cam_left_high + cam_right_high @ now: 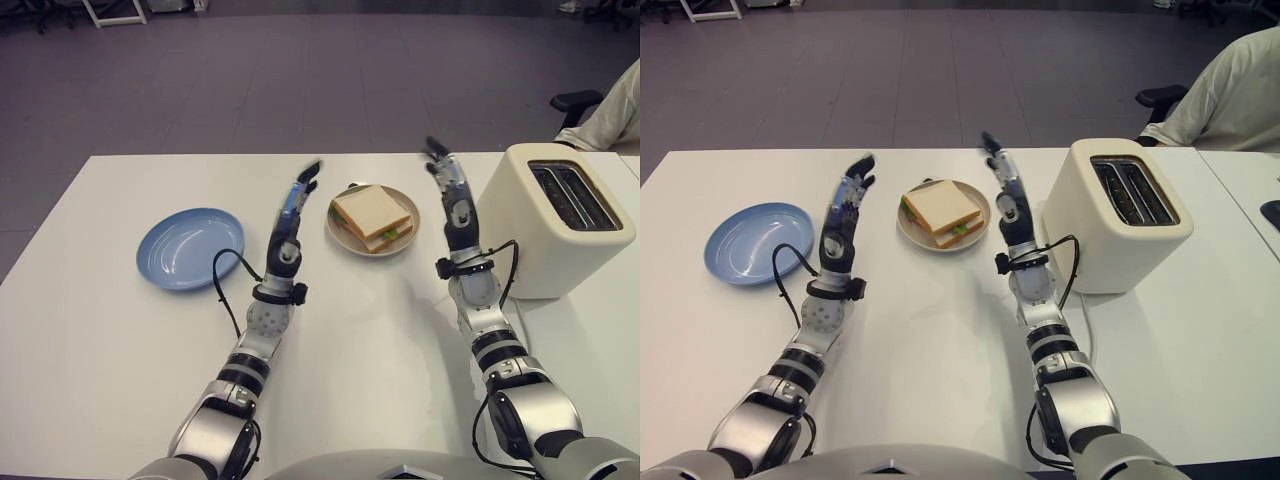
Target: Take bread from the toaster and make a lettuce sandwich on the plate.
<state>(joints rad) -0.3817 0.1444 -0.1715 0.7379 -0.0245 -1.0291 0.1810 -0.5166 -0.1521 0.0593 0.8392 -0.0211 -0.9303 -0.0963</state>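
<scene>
A sandwich (pixel 372 216) of two white bread slices with green lettuce between them lies on a small beige plate (pixel 404 244) at the table's middle. The cream toaster (pixel 560 220) stands to its right, its two slots dark. My left hand (pixel 293 210) is raised just left of the plate, fingers stretched out and holding nothing. On the other side, my right hand (pixel 449 183) stands between plate and toaster, fingers straight and also bare. Neither hand touches the sandwich.
A blue plate (pixel 190 247) with nothing on it lies at the left of the white table (pixel 100 330). A white cable (pixel 507 268) runs by the toaster's front. A person in white (pixel 1230 95) sits beyond the far right corner.
</scene>
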